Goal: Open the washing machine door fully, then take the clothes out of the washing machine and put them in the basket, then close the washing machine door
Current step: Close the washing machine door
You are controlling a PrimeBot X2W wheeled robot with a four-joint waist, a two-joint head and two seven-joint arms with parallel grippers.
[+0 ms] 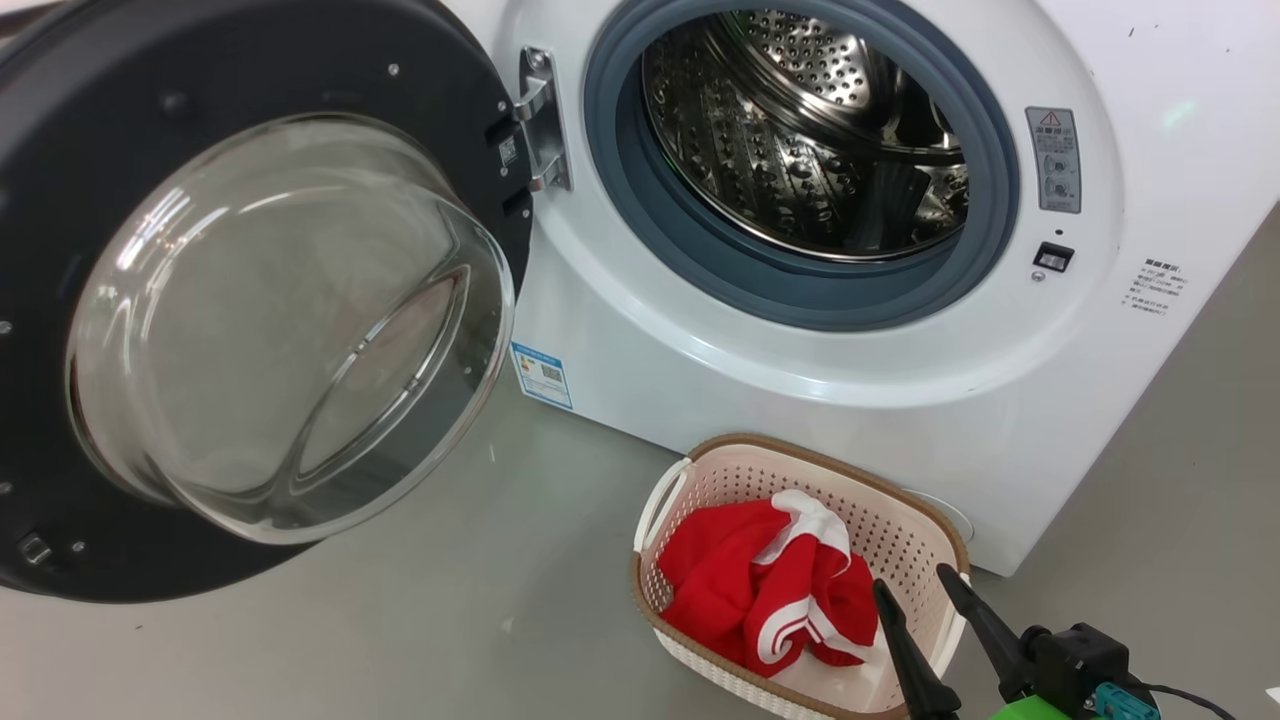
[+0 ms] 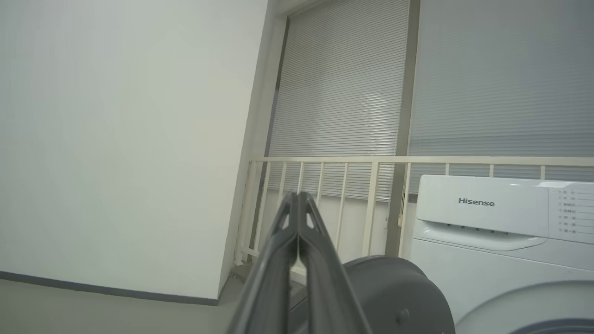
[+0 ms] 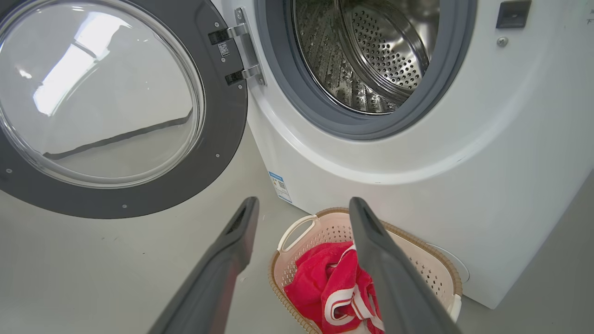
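Right gripper (image 1: 912, 580): fingers spread wide, nothing between them, hovering just over the near edge of the basket (image 1: 890, 530). Left gripper (image 2: 297, 197): fingers pressed together, empty, aimed past the machine at a wall (image 2: 116, 139) and blinds (image 2: 343, 93).

Reading the clothes (image 1: 760, 590) as delivered: red bundle lying inside the basket, on the floor just in front of the washing machine (image 1: 800, 370), below the opening. Drum (image 1: 800, 130) looks bare as far as visible; lowest front part hidden behind the rubber ring, so can't fully rule out leftovers.

Judging unloading done, closing step in hand. Washing machine door (image 1: 200, 60) swung wide on its hinge, left of the opening. Next move calls for getting a gripper behind the black rim's free edge and pushing along the hinge arc until latched. Likely a left-arm job, being on that side. Clearance over the basket: can't tell.

Views:
- head view: basket, clothes and the door's domed glass together.
- right wrist view: a more level look into the drum than the head view.
- left wrist view: adds the door's grey outer face and the top control panel, beyond what the other two give.
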